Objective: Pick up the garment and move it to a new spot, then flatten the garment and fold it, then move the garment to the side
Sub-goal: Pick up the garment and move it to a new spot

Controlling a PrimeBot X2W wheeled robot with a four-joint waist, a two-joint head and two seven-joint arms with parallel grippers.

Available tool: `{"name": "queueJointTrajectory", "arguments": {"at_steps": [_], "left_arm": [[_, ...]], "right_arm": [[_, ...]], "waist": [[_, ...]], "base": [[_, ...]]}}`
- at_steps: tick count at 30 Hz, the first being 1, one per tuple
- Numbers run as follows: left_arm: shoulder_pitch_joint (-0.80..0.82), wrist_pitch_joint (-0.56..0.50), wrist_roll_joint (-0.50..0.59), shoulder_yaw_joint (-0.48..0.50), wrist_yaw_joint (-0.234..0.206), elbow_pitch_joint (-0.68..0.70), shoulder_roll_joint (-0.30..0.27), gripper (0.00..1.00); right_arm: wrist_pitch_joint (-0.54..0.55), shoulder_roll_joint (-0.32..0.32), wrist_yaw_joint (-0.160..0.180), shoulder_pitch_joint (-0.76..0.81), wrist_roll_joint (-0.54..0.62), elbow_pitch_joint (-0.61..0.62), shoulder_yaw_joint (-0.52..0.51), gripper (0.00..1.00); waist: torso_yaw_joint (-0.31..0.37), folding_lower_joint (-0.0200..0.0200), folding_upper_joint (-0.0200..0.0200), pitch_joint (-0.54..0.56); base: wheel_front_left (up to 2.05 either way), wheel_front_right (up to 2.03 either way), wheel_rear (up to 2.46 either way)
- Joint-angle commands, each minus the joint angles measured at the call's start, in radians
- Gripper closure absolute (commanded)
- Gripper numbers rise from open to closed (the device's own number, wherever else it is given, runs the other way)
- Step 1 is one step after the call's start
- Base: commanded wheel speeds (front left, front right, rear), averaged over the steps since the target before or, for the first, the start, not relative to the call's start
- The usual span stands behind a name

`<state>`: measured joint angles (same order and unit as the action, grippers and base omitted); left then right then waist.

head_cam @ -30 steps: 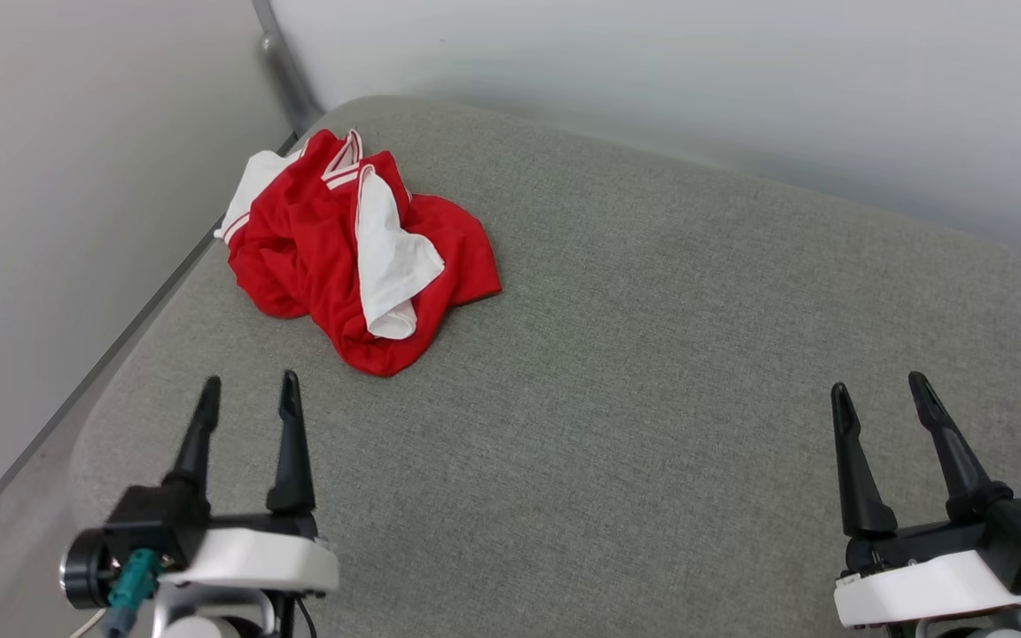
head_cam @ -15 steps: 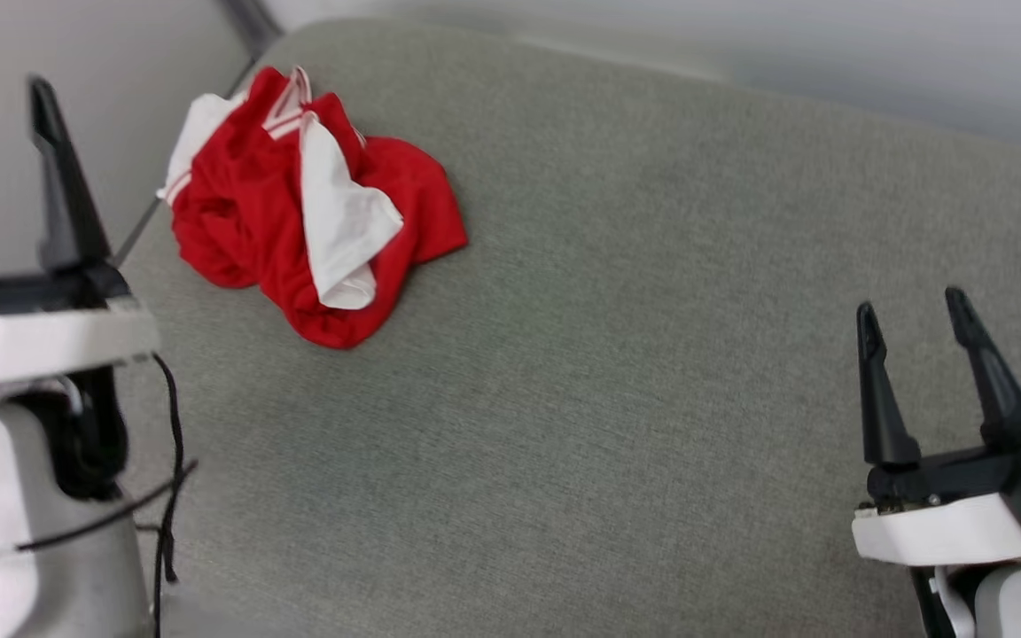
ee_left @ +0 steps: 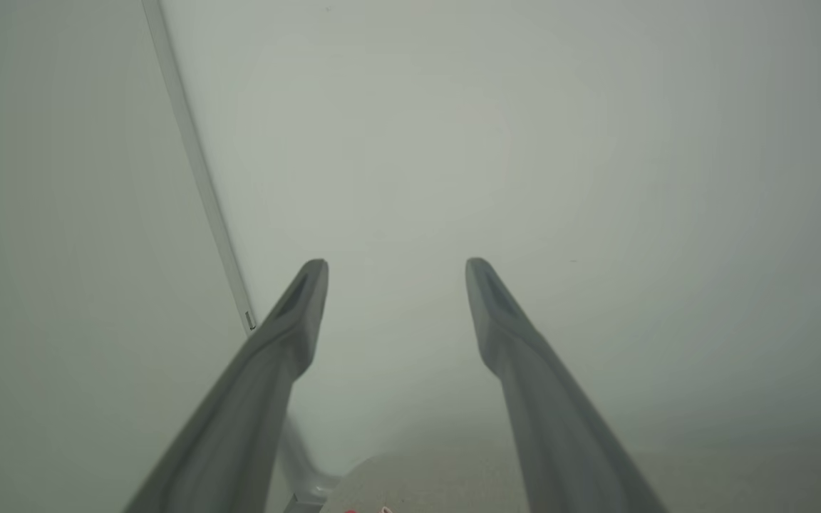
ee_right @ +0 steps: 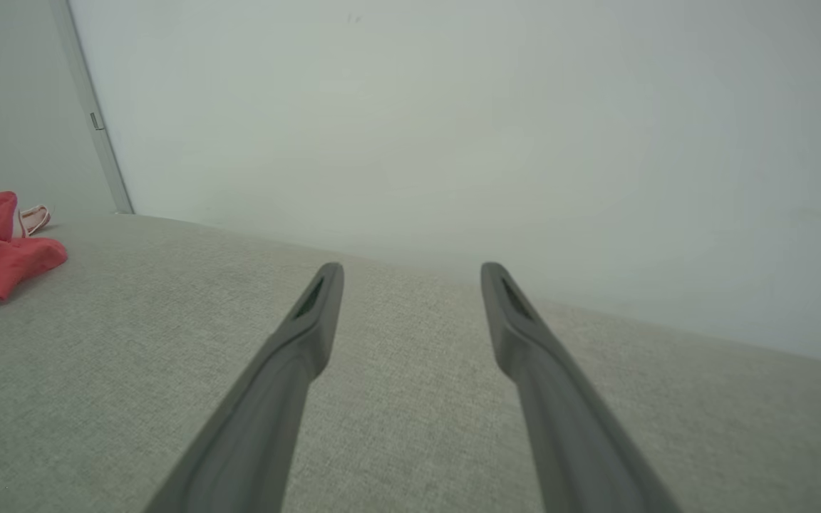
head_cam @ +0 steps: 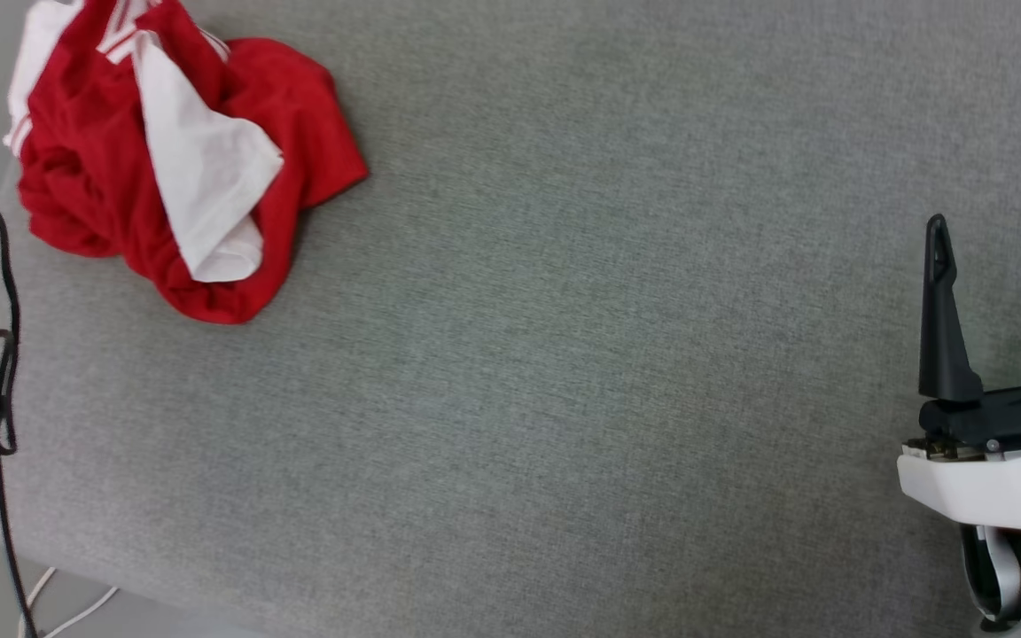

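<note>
1. At the far left of the grey table (head_cam: 564, 310) lies one garment (head_cam: 103, 159), a crumpled red heap with a white sleeve folded over it. The head view's top edge cuts it off.
2. Two grippers: the right gripper (head_cam: 992, 214) hovers over the table's right side, well apart from the garment, fingers spread and empty. The frame edge clips its outer finger.
3. The left gripper (ee_left: 396, 263) is also spread and empty, pointing at a pale wall (ee_left: 524, 142).
4. One black cable (head_cam: 3, 266) hangs at the left edge.
5. A red-and-white speck at the bottom of the left wrist view is too small to identify.
</note>
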<state>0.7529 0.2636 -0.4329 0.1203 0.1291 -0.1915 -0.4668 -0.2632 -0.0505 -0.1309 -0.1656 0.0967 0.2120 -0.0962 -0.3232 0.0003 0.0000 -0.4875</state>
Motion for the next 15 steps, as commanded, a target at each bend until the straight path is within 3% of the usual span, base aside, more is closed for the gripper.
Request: {"name": "queueJointTrajectory", "arguments": {"at_steps": [1,7,15], "left_arm": [[0.018,0.002,-0.022,-0.022,0.0,-0.029,-0.026,0.0],[0.092,-0.061,-0.17,-0.229,0.001,-0.198,-0.167,0.0],[0.179,-0.432,-0.46,-0.475,0.001,-0.323,-0.261,0.0]], "right_arm": [[-0.002,0.001,0.0,-0.018,-0.001,0.008,-0.003,0.0],[-0.002,0.001,0.0,-0.033,0.009,0.032,-0.008,0.0],[-0.002,0.0,0.0,-0.047,0.019,0.047,-0.005,0.0]], "waist": [[0.024,-0.0003,0.0,-0.036],[0.038,-0.0003,0.0,-0.078],[0.047,-0.0003,0.0,-0.115]], "base": [[0.0,0.0,0.0],[0.0,0.0,0.0],[0.0,0.0,0.0]]}}
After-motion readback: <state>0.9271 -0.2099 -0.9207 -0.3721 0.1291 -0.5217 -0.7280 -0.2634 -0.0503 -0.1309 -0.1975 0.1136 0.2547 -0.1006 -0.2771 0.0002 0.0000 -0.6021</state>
